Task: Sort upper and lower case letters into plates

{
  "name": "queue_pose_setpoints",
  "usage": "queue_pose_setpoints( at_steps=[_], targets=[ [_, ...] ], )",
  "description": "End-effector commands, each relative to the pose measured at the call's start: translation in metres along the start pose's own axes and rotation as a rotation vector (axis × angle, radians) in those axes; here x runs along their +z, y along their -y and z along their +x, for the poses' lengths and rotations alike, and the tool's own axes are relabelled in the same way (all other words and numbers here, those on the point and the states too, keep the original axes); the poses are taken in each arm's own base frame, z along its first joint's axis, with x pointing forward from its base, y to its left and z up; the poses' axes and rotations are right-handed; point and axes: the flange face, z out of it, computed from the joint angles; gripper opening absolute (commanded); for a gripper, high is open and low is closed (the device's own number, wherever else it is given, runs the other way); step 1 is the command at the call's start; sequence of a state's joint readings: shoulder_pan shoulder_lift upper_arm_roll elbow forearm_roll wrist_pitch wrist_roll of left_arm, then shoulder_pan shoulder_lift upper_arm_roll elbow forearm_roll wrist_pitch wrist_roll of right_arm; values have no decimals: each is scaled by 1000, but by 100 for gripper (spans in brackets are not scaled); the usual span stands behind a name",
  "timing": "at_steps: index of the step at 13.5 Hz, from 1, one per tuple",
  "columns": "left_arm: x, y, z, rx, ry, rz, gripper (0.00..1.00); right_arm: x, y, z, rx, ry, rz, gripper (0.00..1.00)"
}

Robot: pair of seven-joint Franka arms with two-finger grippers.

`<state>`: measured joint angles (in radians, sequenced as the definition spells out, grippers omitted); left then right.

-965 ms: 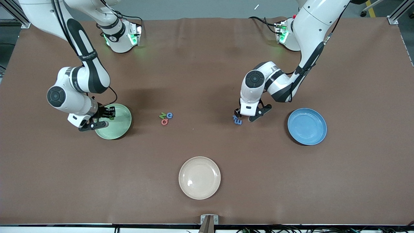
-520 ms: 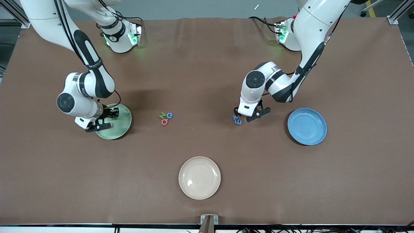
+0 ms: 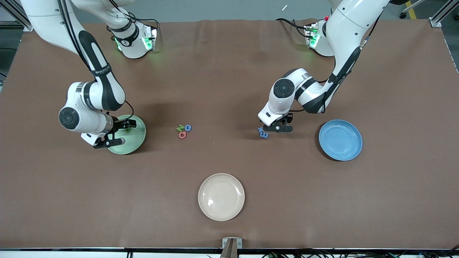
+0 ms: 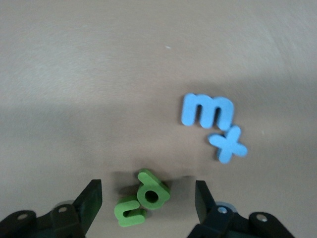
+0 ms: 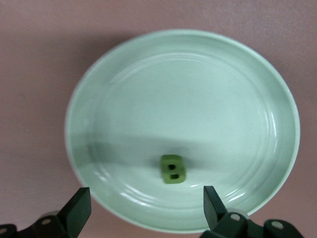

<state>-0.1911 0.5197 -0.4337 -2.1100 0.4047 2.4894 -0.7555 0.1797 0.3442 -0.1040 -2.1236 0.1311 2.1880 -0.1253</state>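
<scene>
Right gripper [image 5: 143, 210] hangs over the pale green round plastic plate [image 5: 208, 89], jaws spread, small green foam letter [image 5: 173, 169] lying inside. Left gripper [image 4: 148, 206] straddles two green foam letters [image 4: 142, 197], jaws apart, not gripping; sky blue round plate [image 3: 340, 140] sits toward the left arm's end.

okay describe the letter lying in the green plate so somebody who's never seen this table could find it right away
Go to the pale green plate at the right arm's end of the table, under the open right gripper. A small green block letter lies inside, the only letter in any plate; the others lie on the bare brown table.
</scene>
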Motion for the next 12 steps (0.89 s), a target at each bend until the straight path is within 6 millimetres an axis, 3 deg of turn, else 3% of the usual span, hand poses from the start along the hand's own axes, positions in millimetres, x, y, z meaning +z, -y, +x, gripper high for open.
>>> queue_pose_setpoints(
  at_steps=[1, 5, 7, 12],
  targets=[
    [-12, 5, -12, 125, -5, 1, 86, -19, 58, -2, 120, -9, -16, 100],
    [-17, 20, -16, 191, 22, -65, 85, -14, 122, 4, 221, -94, -31, 100],
    [-14, 19, -17, 196, 24, -69, 84, 1, 153, 7, 242, -136, -35, 100],
    [-2, 15, -22, 225, 10, -71, 79, 25, 209, 20, 312, -191, -33, 97]
  ],
)
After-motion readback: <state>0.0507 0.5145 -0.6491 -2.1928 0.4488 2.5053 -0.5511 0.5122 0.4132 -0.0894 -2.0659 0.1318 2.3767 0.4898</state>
